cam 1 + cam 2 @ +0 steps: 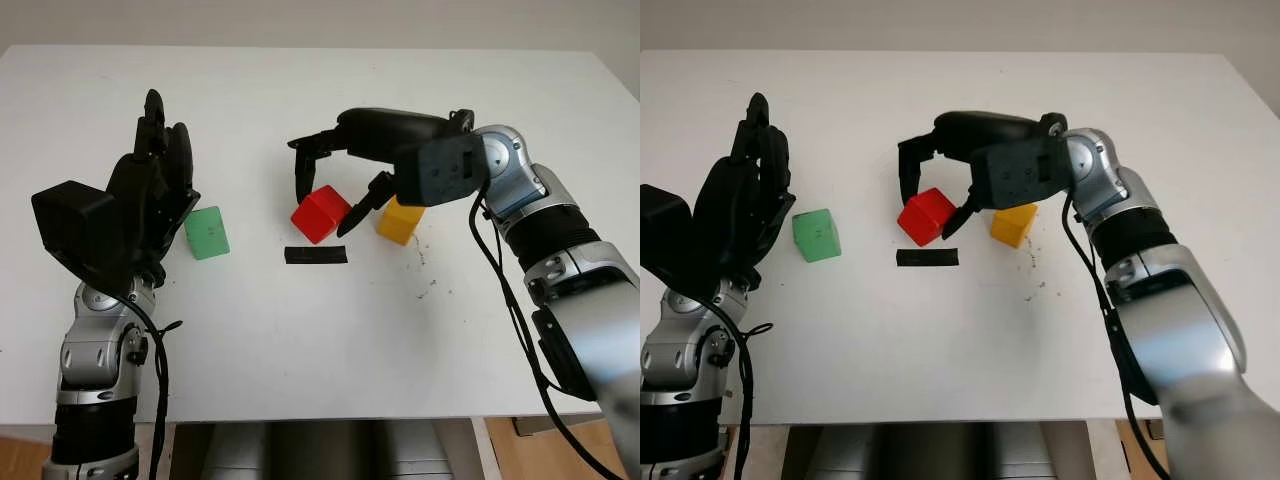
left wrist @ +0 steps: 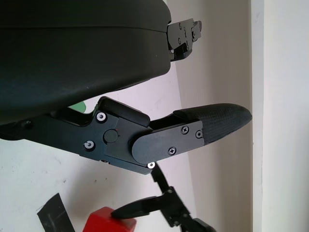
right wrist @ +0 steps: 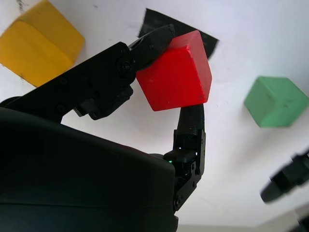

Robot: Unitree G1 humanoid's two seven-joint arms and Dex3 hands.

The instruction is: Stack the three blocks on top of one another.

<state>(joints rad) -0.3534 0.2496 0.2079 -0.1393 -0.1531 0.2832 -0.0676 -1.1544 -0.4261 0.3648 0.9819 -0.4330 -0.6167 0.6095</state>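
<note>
Item: small red cube-shaped block (image 1: pixel 320 213), mid-table, held tilted in the air rather than sitting flat. It was pinched in the right hand (image 1: pixel 333 195), one black fingertip (image 3: pixel 157 38) pressed against one face and another finger (image 3: pixel 191 121) against the opposite side; no corner touched the table.

Item: small yellow cube-shaped block (image 1: pixel 399 220), resting on the white table (image 1: pixel 300 340) just beside the red one, on the right arm's side, partly tucked under that hand's shell. Judged the nearest stacking base: the carried block would need to travel a short way sideways towards the right arm and up over it.

Item: small green cube-shaped block (image 1: pixel 207 232), flat on the table, well apart from the other two, on the left side.

Item: left hand (image 1: pixel 150 195), raised, open, holding nothing, just beside the green block and the nearer hand to it.

Item: strip of black tape (image 1: pixel 316 255), on the table just in front of the red block.
</note>
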